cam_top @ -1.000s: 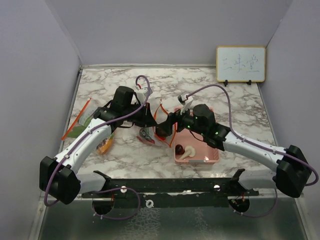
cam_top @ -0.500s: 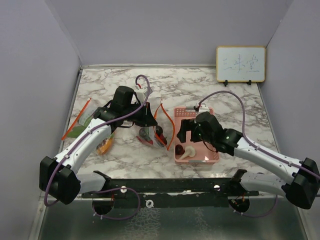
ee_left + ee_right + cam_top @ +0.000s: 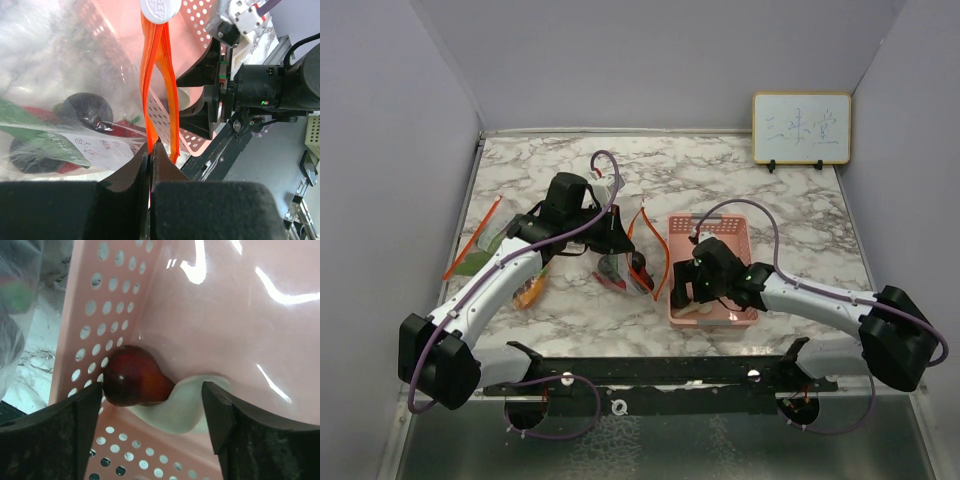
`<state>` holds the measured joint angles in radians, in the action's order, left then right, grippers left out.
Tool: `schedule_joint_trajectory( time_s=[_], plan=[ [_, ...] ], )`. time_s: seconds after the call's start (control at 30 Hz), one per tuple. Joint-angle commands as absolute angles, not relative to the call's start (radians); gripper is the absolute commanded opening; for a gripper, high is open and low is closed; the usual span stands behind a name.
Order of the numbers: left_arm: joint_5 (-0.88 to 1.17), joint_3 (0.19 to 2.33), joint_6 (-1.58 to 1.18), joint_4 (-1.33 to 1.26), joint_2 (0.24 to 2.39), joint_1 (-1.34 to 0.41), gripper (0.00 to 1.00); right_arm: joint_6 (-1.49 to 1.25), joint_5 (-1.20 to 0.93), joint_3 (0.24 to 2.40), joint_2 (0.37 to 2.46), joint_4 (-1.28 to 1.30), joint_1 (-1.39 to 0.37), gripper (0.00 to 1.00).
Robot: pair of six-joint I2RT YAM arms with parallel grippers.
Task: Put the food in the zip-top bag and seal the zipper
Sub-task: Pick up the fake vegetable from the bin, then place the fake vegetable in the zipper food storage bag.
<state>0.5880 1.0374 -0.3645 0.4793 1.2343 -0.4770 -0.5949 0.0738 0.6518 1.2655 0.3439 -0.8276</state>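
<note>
Down in the basket the right gripper hovers, jaws apart around the dark piece — a pinch looks next; the left gripper has its jaws clamped on the bag rim.

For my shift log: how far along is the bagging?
Done: dark pieces and chili in the bag. In hand: left gripper pinches its orange zipper; open right gripper straddles a red-brown piece and white mushroom in the basket. Left: those, sealing.

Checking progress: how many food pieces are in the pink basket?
2: dark red round piece against the perforated basket wall, white mushroom piece touching it. More may be hidden.
</note>
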Motion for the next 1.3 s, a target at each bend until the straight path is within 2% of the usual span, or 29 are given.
schedule_joint_trajectory(
  time_s=[0.0, 0.1, 0.13, 0.2, 0.23, 0.3, 0.43, 0.6, 0.77, 0.87, 0.97, 1.1, 1.23, 1.27],
  plan=[
    [0.616, 1.033, -0.367, 0.456, 1.207, -0.474, 0.0, -0.552, 0.024, 0.638, 1.326, 0.223, -0.833, 0.77],
    [0.614, 1.03, -0.364, 0.458, 1.204, -0.474, 0.0, -0.547, 0.023, 0.63, 1.363, 0.185, -0.833, 0.74],
    [0.613, 1.028, -0.364, 0.46, 1.204, -0.474, 0.0, -0.546, 0.023, 0.629, 1.376, 0.183, -0.833, 0.68],
    [0.613, 1.028, -0.363, 0.462, 1.203, -0.474, 0.0, -0.547, 0.02, 0.635, 1.393, 0.194, -0.833, 0.47],
    [0.612, 1.026, -0.363, 0.463, 1.201, -0.474, 0.0, -0.55, 0.028, 0.637, 1.394, 0.206, -0.833, 0.4],
    [0.611, 1.023, -0.364, 0.462, 1.197, -0.474, 0.0, -0.556, 0.05, 0.636, 1.379, 0.228, -0.833, 0.35],
    [0.611, 1.019, -0.365, 0.461, 1.191, -0.474, 0.0, -0.548, 0.081, 0.656, 1.282, 0.283, -0.833, 0.2],
    [0.606, 1.014, -0.364, 0.464, 1.181, -0.474, 0.0, -0.486, 0.02, 0.74, 1.098, 0.332, -0.834, 0.17],
    [0.604, 1.005, -0.371, 0.459, 1.178, -0.474, 0.0, -0.468, -0.169, 0.792, 1.02, 0.22, -0.849, 0.18],
    [0.605, 1.0, -0.375, 0.452, 1.178, -0.474, 0.0, -0.488, -0.256, 0.793, 1.052, 0.101, -0.854, 0.21],
    [0.611, 1.002, -0.385, 0.445, 1.177, -0.474, 0.0, -0.486, -0.231, 0.819, 1.137, 0.047, -0.856, 0.27],
    [0.611, 1.008, -0.393, 0.449, 1.168, -0.474, 0.0, -0.505, -0.117, 0.847, 1.223, 0.013, -0.857, 0.62],
    [0.614, 1.01, -0.391, 0.454, 1.158, -0.474, 0.0, -0.517, -0.027, 0.845, 1.192, 0.019, -0.857, 0.94],
    [0.614, 1.007, -0.39, 0.453, 1.158, -0.474, 0.0, -0.516, -0.014, 0.845, 1.175, 0.035, -0.857, 0.99]
  ],
)
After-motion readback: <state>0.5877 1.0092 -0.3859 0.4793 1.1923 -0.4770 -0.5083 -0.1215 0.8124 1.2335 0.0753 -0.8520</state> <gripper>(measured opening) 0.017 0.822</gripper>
